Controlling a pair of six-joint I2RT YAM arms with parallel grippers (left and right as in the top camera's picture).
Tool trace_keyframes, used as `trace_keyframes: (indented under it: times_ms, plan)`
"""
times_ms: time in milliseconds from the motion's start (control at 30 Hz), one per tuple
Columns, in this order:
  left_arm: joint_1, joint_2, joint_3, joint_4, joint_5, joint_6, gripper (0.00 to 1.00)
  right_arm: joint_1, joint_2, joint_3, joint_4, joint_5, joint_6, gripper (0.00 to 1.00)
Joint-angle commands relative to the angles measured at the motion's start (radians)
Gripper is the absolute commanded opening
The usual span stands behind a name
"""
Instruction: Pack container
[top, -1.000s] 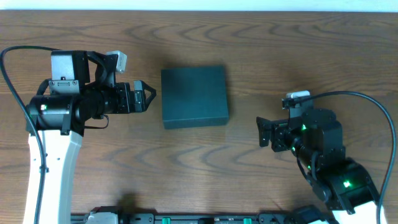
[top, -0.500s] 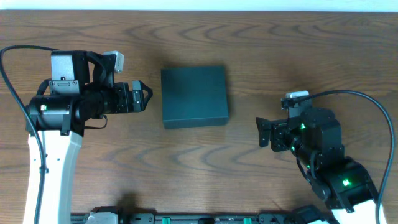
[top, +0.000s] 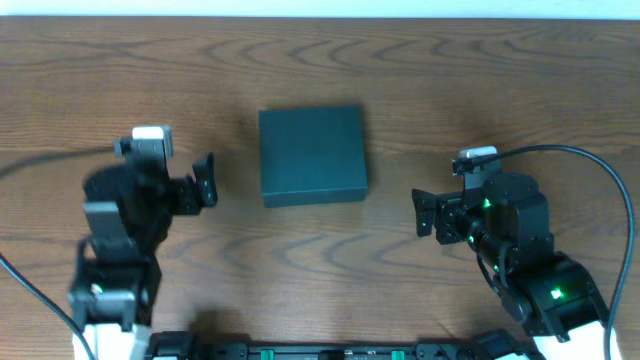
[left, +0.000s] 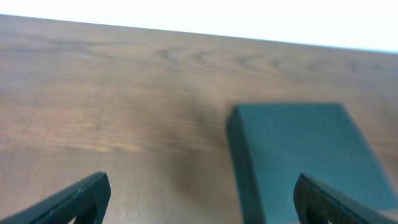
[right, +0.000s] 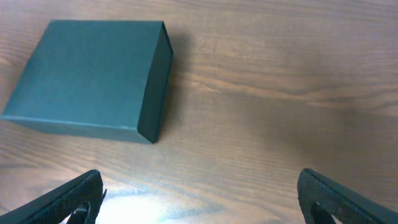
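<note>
The container (top: 312, 155) is a dark teal box lying shut on the wooden table, at the centre of the overhead view. My left gripper (top: 210, 181) is open to the box's left, a short gap away, and holds nothing. In the left wrist view the container (left: 298, 155) lies ahead and to the right of the open left gripper (left: 202, 190). My right gripper (top: 417, 213) is open and holds nothing, to the right of the box and nearer the front edge. From the right wrist, the container (right: 87, 74) shows ahead at the upper left of the right gripper (right: 199, 183).
The wooden table (top: 480, 80) ends at a pale back edge along the top of the overhead view. A black cable (top: 590, 165) arcs over the right arm. The arm bases stand at the table's front edge.
My left arm has pulled back toward the front-left, away from the container, and shows blurred from motion. The right arm and the container have not moved.
</note>
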Motion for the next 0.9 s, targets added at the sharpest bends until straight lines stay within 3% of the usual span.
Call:
trace_keyframes:
  times_ms: [0, 167, 333, 867]
  plan:
    - [0.002, -0.116, -0.193, 0.094, -0.129, -0.09, 0.95, -0.007, 0.001, 0.006, -0.002, 0.009, -0.007, 0.99]
    - [0.003, -0.302, -0.429, 0.208, -0.13, -0.093, 0.95, -0.007, 0.001, 0.006, -0.002, 0.009, -0.007, 0.99]
    - [0.005, -0.492, -0.583, 0.21, -0.155, -0.135, 0.95, -0.007, 0.001, 0.006, -0.002, 0.009, -0.007, 0.99]
    - [0.005, -0.637, -0.688, 0.213, -0.174, -0.151, 0.95, -0.007, 0.001, 0.006, -0.002, 0.009, -0.007, 0.99]
